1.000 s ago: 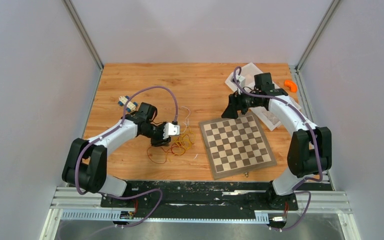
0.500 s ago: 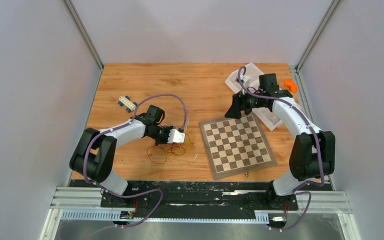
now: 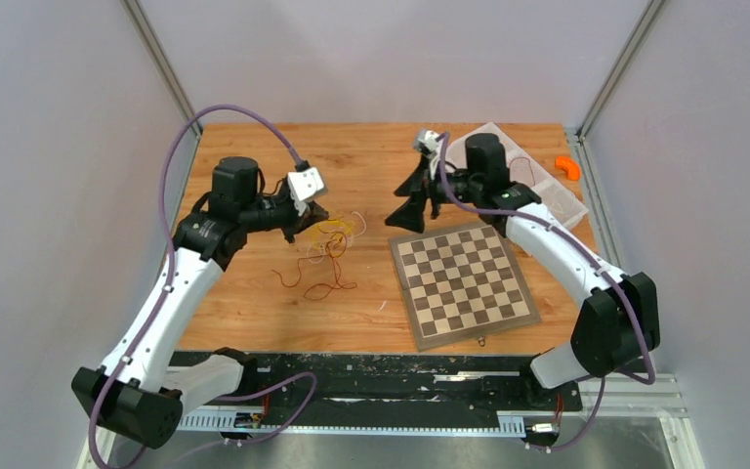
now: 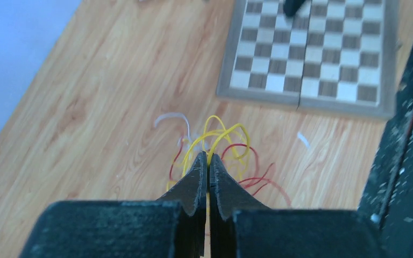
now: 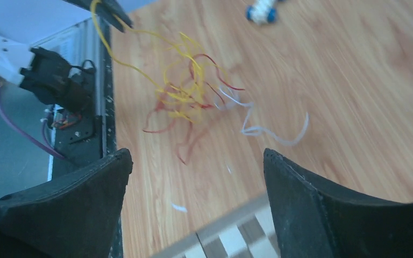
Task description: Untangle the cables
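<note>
Cables (image 3: 330, 246) are lying in a red, yellow and white tangle on the table (image 3: 371, 156), left of the chessboard (image 3: 462, 283). I am seeing a clear tray (image 3: 552, 195) at the far right, but cannot tell its contents. Bare wood is showing around the tangle. My left gripper (image 4: 208, 161) is pinching a yellow strand, holding it raised. My right gripper (image 3: 408, 202) is hanging wide open just right of the tangle, apart from it.

The left hand (image 4: 208, 158) hides the cables (image 4: 220, 141) where pinched.
</note>
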